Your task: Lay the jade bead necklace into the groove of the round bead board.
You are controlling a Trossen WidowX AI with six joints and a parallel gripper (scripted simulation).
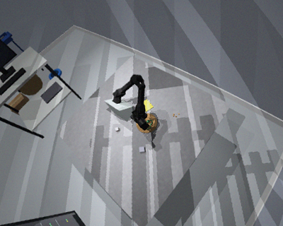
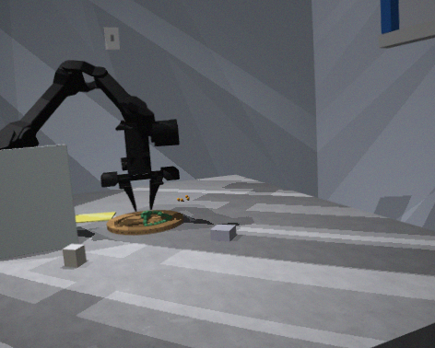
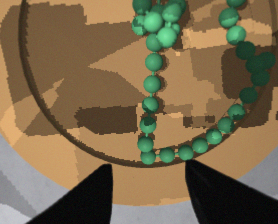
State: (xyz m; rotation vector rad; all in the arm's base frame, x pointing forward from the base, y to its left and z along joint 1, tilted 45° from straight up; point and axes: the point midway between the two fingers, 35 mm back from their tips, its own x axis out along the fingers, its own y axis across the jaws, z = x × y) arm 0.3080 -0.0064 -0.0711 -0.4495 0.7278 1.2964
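Note:
The round wooden bead board lies flat. The jade bead necklace is on it. In the wrist view one stretch of green beads curves along the groove's lower right. It turns sharply at a bottom corner bead, then runs straight across the board's inside to a bunched clump at the top. The groove's left side shows bare. My gripper points down at the board, part open with nothing held. Its fingertips stand either side of the corner bead; whether one touches a bead is unclear.
A pale upright panel stands near the arm's base. A yellow sheet lies beside the board. Two small blocks, one pale and one lavender, and small orange bits lie around.

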